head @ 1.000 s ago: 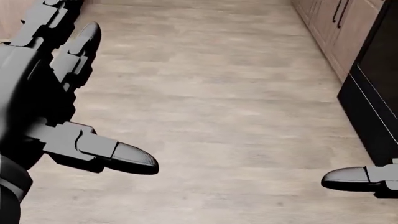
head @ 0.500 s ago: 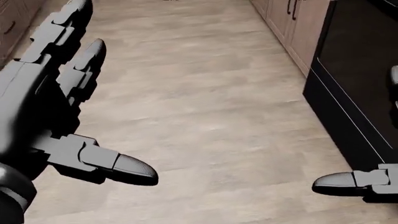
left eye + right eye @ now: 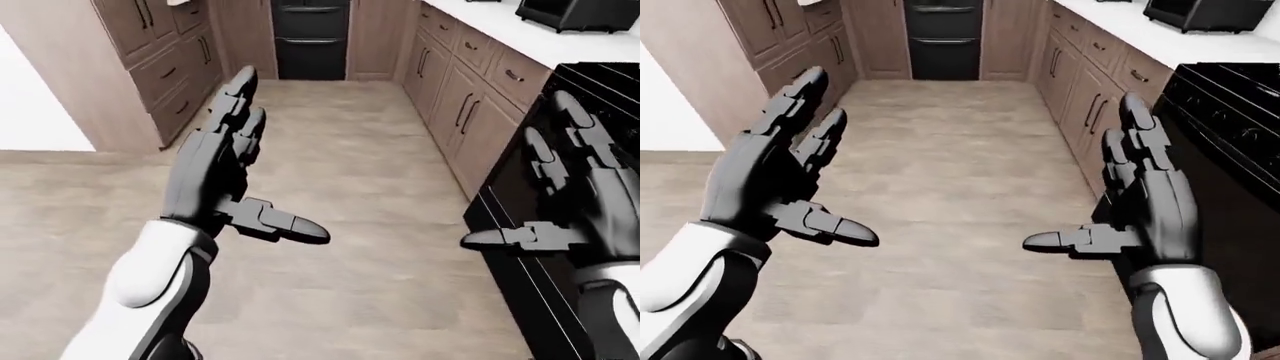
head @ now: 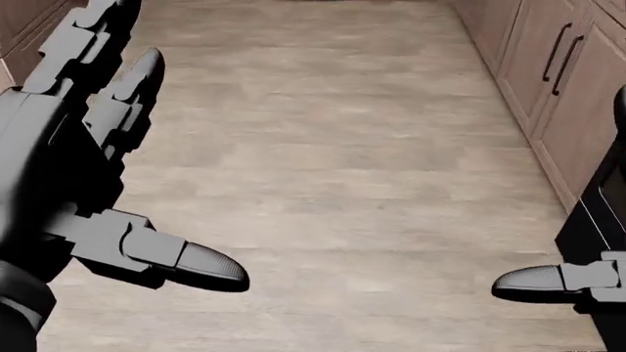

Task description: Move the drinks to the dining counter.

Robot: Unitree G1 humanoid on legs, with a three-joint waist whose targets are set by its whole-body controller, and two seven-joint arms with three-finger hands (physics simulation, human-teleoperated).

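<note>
My dark grey left hand (image 3: pixel 770 180) and right hand (image 3: pixel 1145 206), fingers spread and empty, above the pale wood-plank floor (image 3: pixel 950 165), black stove (image 3: pixel 1230 112) beside my right fingers

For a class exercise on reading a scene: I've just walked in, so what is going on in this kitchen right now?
The robot stands in a kitchen aisle with both hands raised and holding nothing. Its left hand and right hand are open, fingers spread, thumbs pointing inward. No drinks show in any view, nor a dining counter. Wood cabinets line the right side, with a black stove beside the right hand. A black oven sits at the aisle's far end, and a black appliance sits on the white countertop.
</note>
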